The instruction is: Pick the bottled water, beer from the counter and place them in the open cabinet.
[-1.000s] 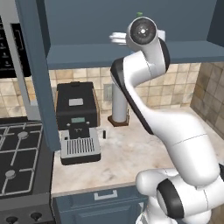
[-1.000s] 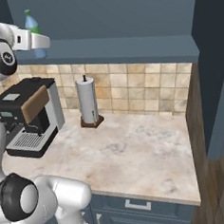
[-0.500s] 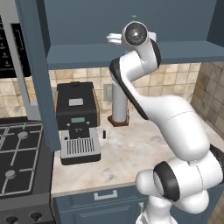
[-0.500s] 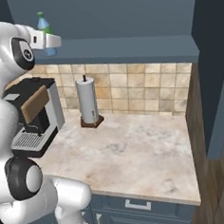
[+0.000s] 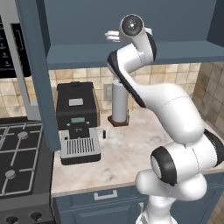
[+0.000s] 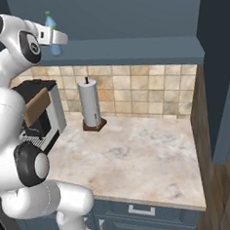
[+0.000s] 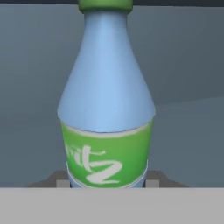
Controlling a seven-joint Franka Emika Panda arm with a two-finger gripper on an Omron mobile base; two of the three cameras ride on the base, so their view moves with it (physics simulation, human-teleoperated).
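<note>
The bottled water (image 7: 107, 96), light blue with a green cap and green label, stands upright between my fingertips (image 7: 151, 179). My gripper (image 6: 56, 37) is shut on its lower body and holds the bottled water (image 6: 49, 30) up inside the open cabinet (image 6: 131, 49), just over its blue-grey shelf. In the left base view my gripper (image 5: 112, 36) points left above the shelf (image 5: 131, 54), and the bottle is hidden behind the hand. The counter (image 5: 131, 140) lies far below. The beer is out of view.
A black coffee machine (image 5: 78, 122) and a paper towel roll (image 5: 119, 100) stand on the counter under the shelf. The stove (image 5: 17, 162) is at the left. A tall open cabinet door (image 5: 37, 65) hangs left of the arm, and another door (image 6: 221, 69) is at the right.
The arm has carried the bottled water further into the cabinet, rightward and slightly higher in the right base view. The gripper has stayed shut on it.
</note>
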